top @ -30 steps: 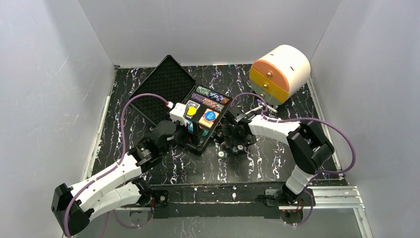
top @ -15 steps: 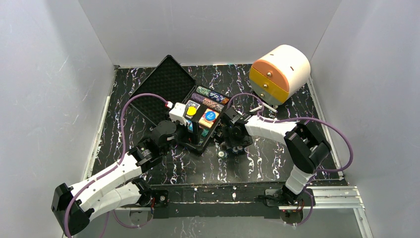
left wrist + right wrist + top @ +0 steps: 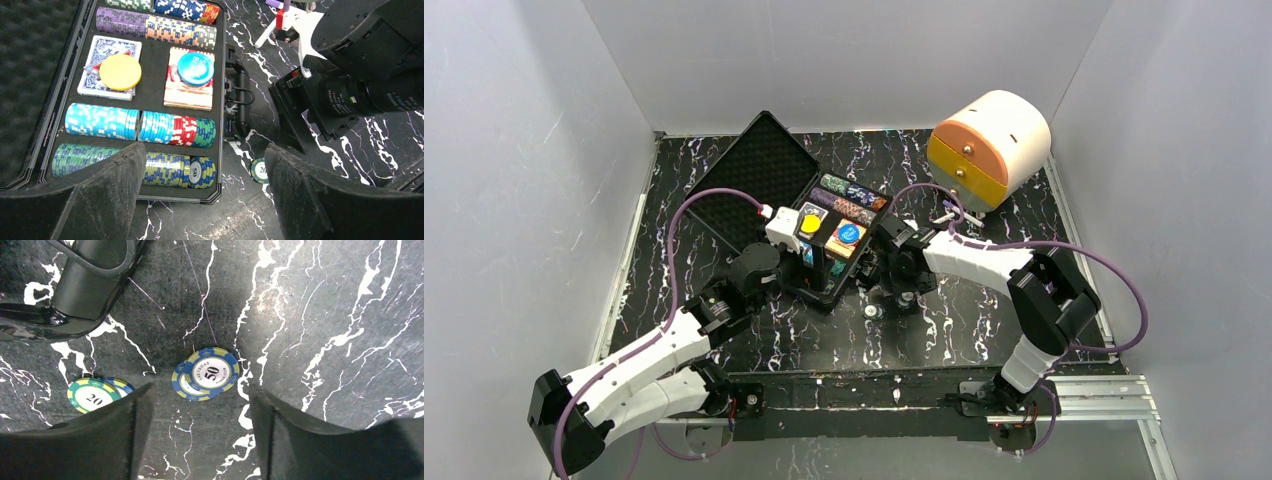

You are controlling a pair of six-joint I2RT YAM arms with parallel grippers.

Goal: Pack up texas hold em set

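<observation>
The black case (image 3: 222, 125) lies open, holding rows of multicoloured chips (image 3: 150, 129) and two card decks, one with a yellow button (image 3: 120, 72) on it and one with a blue button (image 3: 195, 69). My left gripper (image 3: 205, 152) hovers open over the case's near right corner, empty. On the table beside the case handle (image 3: 95, 280) lie two stacked blue 50 chips (image 3: 210, 371) and a green 20 chip (image 3: 92, 395) that overlaps another blue chip. My right gripper (image 3: 201, 390) points down at the table, open, with the blue 50 chips just beyond its fingertips and nothing between them.
The foam-lined lid (image 3: 759, 175) lies flat at the case's far left. A cream-and-orange round drawer box (image 3: 989, 148) stands at the back right. The two arms are close together by the case handle (image 3: 866, 262). Grey walls enclose the black marbled table (image 3: 984, 320).
My right gripper's jaws have narrowed and it has risen slightly, over the loose chips. The left arm has not moved.
</observation>
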